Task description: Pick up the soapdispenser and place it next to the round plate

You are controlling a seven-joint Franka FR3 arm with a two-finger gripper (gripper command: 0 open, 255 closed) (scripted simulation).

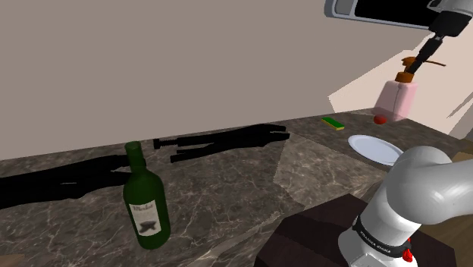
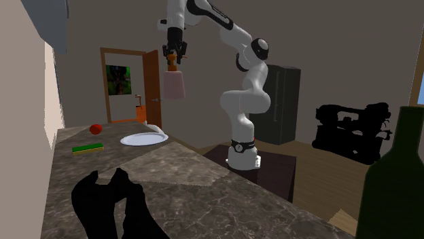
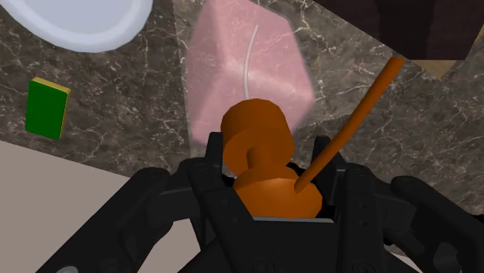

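Note:
The soap dispenser (image 1: 396, 98) has a pale pink translucent body, an orange pump head and a long orange spout. It hangs in the air above the dark marble counter (image 1: 250, 178). My black gripper (image 1: 421, 58) is shut on the orange pump head from above. In the second exterior view the gripper (image 2: 172, 56) holds the dispenser (image 2: 174, 86) well above the counter, to the side of the round white plate (image 2: 143, 139). Along the hand, the gripper (image 3: 267, 174) clasps the pump and the pink body (image 3: 240, 70) hangs below it, beside the plate (image 3: 77, 19). The plate (image 1: 374, 149) lies near the counter's edge.
A green sponge (image 1: 333, 122) and a small red fruit (image 1: 380, 119) lie on the counter beyond the plate. A green wine bottle (image 1: 145, 201) stands at the near end. A black shape (image 1: 220, 142) lies across the middle. The wall runs along the counter's far side.

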